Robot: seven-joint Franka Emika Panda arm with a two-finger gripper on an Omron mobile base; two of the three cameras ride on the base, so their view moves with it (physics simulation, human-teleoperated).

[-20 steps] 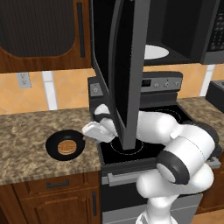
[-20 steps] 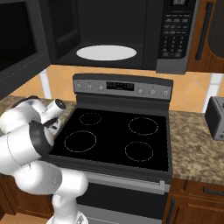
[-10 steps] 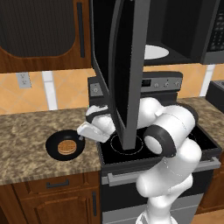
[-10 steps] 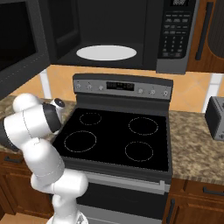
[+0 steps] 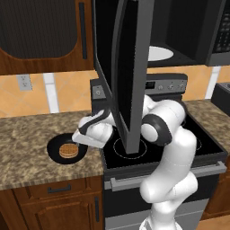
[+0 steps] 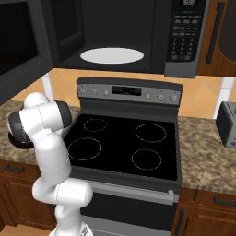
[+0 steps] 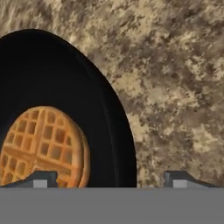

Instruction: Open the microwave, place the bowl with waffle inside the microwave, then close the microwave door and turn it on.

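A white robot arm with dark joints is bending low and to the left over a speckled brown granite counter (image 5: pixel 27 148). Its two-finger gripper (image 5: pixel 81 137) is hanging just above the right rim of a small shallow round black bowl (image 5: pixel 67 148), which is sitting on the counter left of a black glass-topped stove (image 6: pixel 124 143). Inside the bowl, a small round golden-brown waffle (image 5: pixel 68 150) with a grid pattern is lying flat.

In the hand view, the bowl (image 7: pixel 61 100) is running off the left edge and its lower part is hidden behind the gripper's grey body. The waffle (image 7: pixel 41 146) is also partly hidden there. The two dark fingertips (image 7: pixel 41 178) are standing wide apart: one is rising in front of the waffle, the other over bare counter (image 7: pixel 175 78) beyond the bowl's rim, so the rim is lying between them. Whether either tip is touching the bowl cannot be made out.

The large black over-range microwave (image 6: pixel 120 37) is standing open, its white round turntable (image 6: pixel 112 55) showing inside and its button panel (image 6: pixel 184 34) on the right. The wide dark glass microwave door (image 5: pixel 126 67) is swinging out edge-on in the left base view, hiding part of the arm and the stove behind it. In the right base view the door (image 6: pixel 20 44) is cut off at the left edge, and the arm's own elbow is blocking the hand and bowl.
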